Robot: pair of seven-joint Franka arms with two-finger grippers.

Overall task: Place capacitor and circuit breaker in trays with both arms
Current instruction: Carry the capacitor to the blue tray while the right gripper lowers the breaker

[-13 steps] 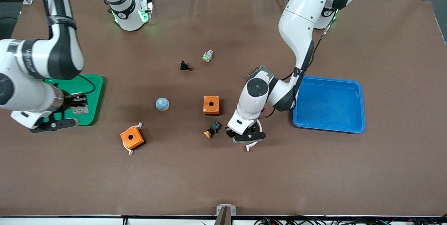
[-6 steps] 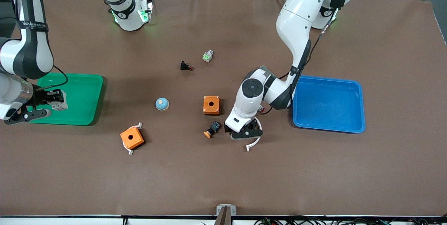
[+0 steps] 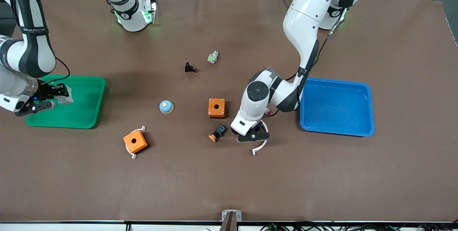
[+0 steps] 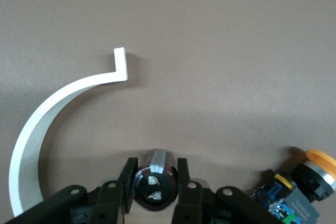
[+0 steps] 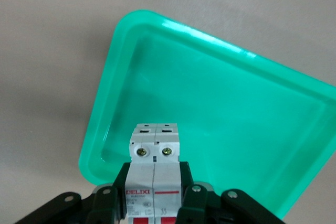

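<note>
My left gripper is low over the table beside a white curved piece, and my left hand hides what it holds in the front view. In the left wrist view the gripper is shut on the capacitor, a small black cylinder with a shiny end, held between both fingers. My right gripper is over the green tray and is shut on the circuit breaker. In the right wrist view the gripper holds the white-grey breaker, whose red levers sit at the hand, above the tray.
A white curved piece lies by my left hand and also shows in the left wrist view. A black-blue button with an orange cap is close beside it. Two orange boxes, a blue dome and a blue tray stand around.
My right gripper has carried the circuit breaker across the green tray toward the right arm's end of the table. My left gripper has shifted slightly away from the front camera, then stayed still.
</note>
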